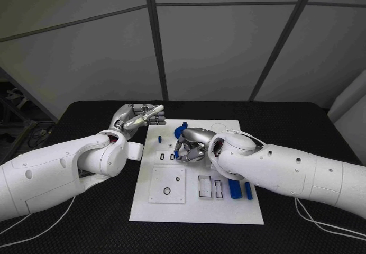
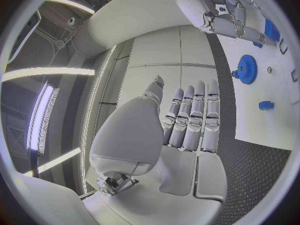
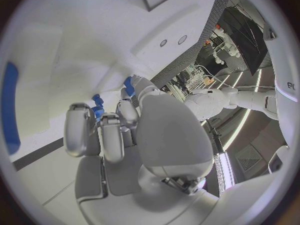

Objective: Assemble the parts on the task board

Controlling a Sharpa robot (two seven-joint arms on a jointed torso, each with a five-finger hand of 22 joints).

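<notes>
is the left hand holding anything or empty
Empty: the left hand has its fingers straight and apart, nothing between them, raised beside the task board.

The worktop (image 1: 91, 114) is seen as black, and in the left wrist view a fine woven grid pattern is shown on its surface. The task board (image 1: 197, 206) is rendered in plain white, with small rectangular recesses outlined in dark lines. Two cylinders (image 1: 241, 189) at the board's right side are coloured blue. A gear (image 2: 247, 69) and a small peg (image 2: 265, 105) are likewise shown in blue against the white board. The left hand (image 1: 139, 117) and the right hand (image 1: 191, 144) are finished in silver, with darker grey at the gaps. Both arms are covered in white.
</notes>
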